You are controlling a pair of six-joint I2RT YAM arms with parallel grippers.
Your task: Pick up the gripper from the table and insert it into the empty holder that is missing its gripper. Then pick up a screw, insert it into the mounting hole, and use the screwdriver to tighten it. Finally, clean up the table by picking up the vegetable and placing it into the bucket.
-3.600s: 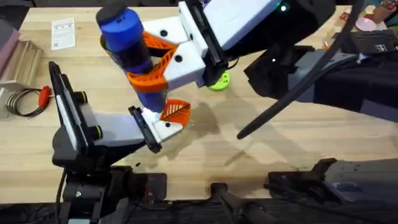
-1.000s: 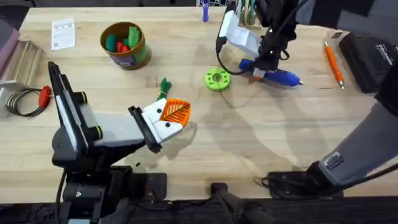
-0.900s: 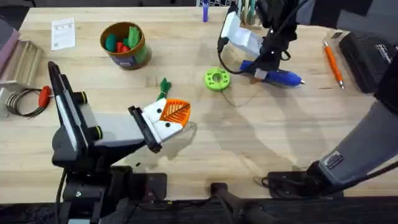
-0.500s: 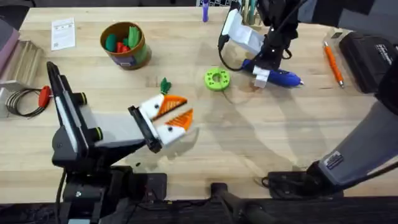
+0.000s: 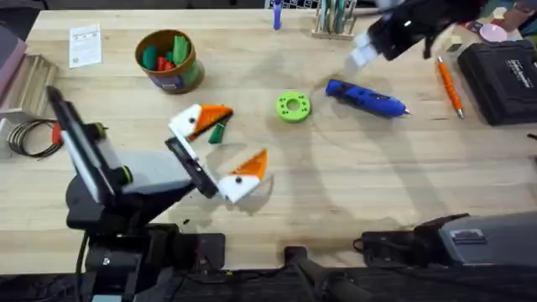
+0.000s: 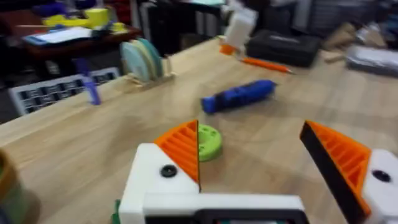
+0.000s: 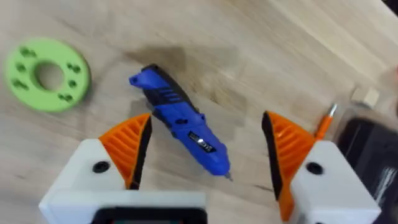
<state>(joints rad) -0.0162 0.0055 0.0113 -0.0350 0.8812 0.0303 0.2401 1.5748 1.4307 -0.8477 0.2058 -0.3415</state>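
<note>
The left arm reaches from its base at the lower left of the overhead view out over the table, its gripper (image 5: 220, 144) spread wide, one white finger with an orange pad lying toward the bucket and the other toward the table's middle. The small dark green vegetable (image 5: 217, 132) lies on the wood between those fingers, just beside the upper one. The tan bucket (image 5: 169, 60) stands well apart at the upper left with green and red pieces inside. The right arm is raised at the far edge of the table, blurred in the overhead view; its gripper (image 7: 202, 152) hangs with jaws wide apart above the blue screwdriver (image 5: 366, 98), which lies flat on the table, apart from both orange pads. The right wrist view sets out the screwdriver's thin metal tip and dark label, with the lime-green disc (image 7: 48, 74) near its blunt end and an orange pen (image 7: 324, 122) next to a black case (image 7: 365, 158). The left wrist view looks low across the table: the disc sits just behind one orange pad (image 6: 185, 145), the screwdriver farther off, and beyond it a rack of pale discs (image 6: 144, 60) at the table's edge.
</note>
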